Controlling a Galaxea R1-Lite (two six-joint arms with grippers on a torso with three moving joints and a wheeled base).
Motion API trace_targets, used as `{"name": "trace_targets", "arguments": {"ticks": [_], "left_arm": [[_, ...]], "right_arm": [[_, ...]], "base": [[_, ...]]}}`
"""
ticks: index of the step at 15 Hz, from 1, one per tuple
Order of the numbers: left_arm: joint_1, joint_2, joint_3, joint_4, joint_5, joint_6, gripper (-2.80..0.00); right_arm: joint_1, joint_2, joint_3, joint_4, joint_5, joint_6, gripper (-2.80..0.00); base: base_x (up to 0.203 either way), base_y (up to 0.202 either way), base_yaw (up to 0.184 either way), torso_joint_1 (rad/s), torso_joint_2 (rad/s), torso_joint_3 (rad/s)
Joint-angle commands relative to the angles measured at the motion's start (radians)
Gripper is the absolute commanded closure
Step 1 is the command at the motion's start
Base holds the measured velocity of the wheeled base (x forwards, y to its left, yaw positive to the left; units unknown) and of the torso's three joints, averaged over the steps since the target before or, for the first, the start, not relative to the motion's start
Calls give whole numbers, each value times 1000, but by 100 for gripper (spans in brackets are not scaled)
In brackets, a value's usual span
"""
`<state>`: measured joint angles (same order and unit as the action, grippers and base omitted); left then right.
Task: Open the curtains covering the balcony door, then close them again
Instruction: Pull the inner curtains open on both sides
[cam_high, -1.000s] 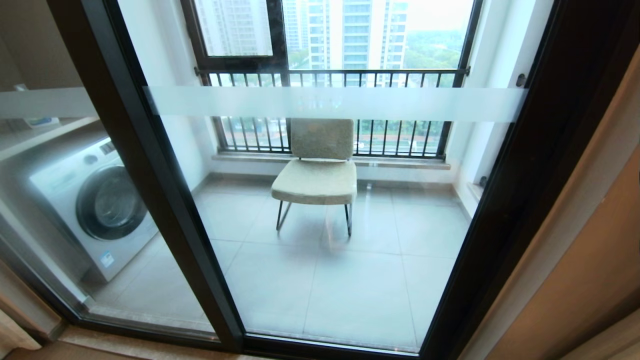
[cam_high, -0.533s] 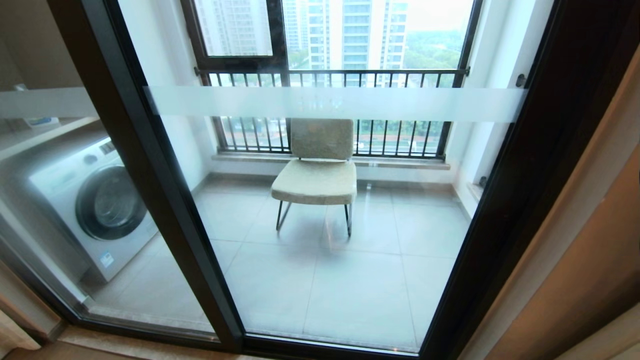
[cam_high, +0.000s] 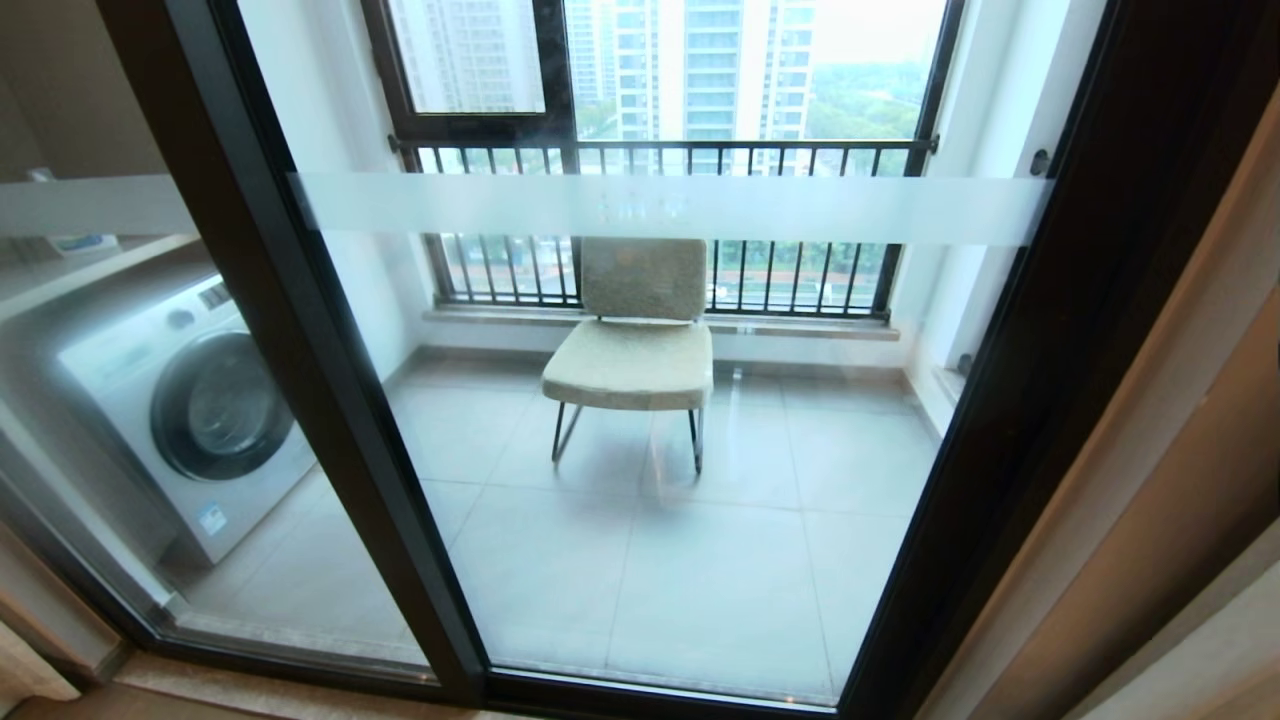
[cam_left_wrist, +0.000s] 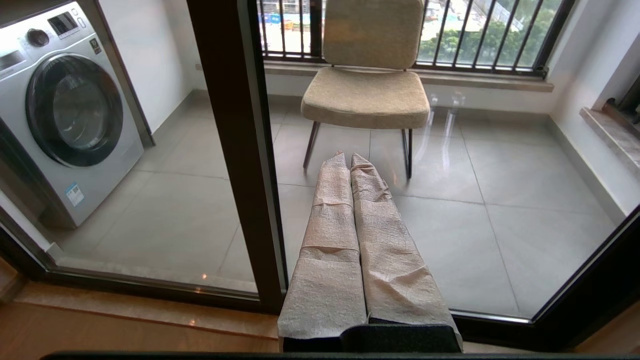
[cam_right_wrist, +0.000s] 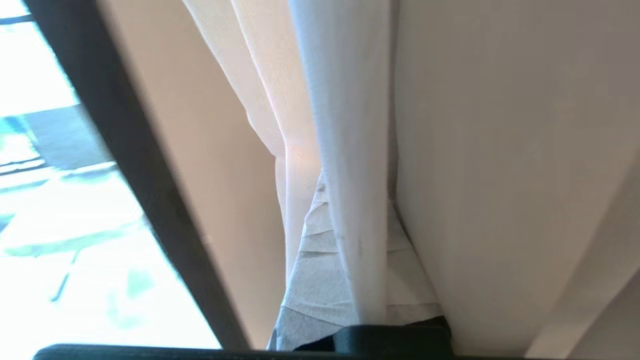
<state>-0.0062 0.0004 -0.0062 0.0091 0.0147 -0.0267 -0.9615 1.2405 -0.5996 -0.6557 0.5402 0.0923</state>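
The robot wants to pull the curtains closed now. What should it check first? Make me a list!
1. Glass of the balcony door uncovered, so the opening step is done: ok.
2. Right tool shut, with a white fold of the curtains running between its fingers: ok.
3. Grip on that fold firm enough to drag it: cannot tell.
4. Left tool shut, holding nothing, pointing at the glass: ok.
5. Chair and washing machine behind the glass, out of the curtains' way: ok.
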Motion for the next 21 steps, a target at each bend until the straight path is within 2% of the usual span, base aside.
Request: {"name": "trace_targets", "arguments": {"ticks": [1,8,9,18,21], "left_arm": [[0,0,0,0,-1,-1,0],[0,0,0,0,1,-1,0],[0,0,0,0,0,0,0],[0,0,0,0,0,-1,0],[0,0,0,0,1,-1,0]], "right_arm": [[35,-4,4,-8,3,1,0],[47,-1,3,-12,3,1,0],[47,-3,3,-10,3,1,-280],[47,-86,10,11,1,6,-280],[47,-173,19,90,3,6,-280]], "base": [[0,0,0,0,0,0],[0,0,0,0,0,0],[0,0,0,0,0,0],[0,0,0,0,0,0],[0,0,0,0,0,0]]}}
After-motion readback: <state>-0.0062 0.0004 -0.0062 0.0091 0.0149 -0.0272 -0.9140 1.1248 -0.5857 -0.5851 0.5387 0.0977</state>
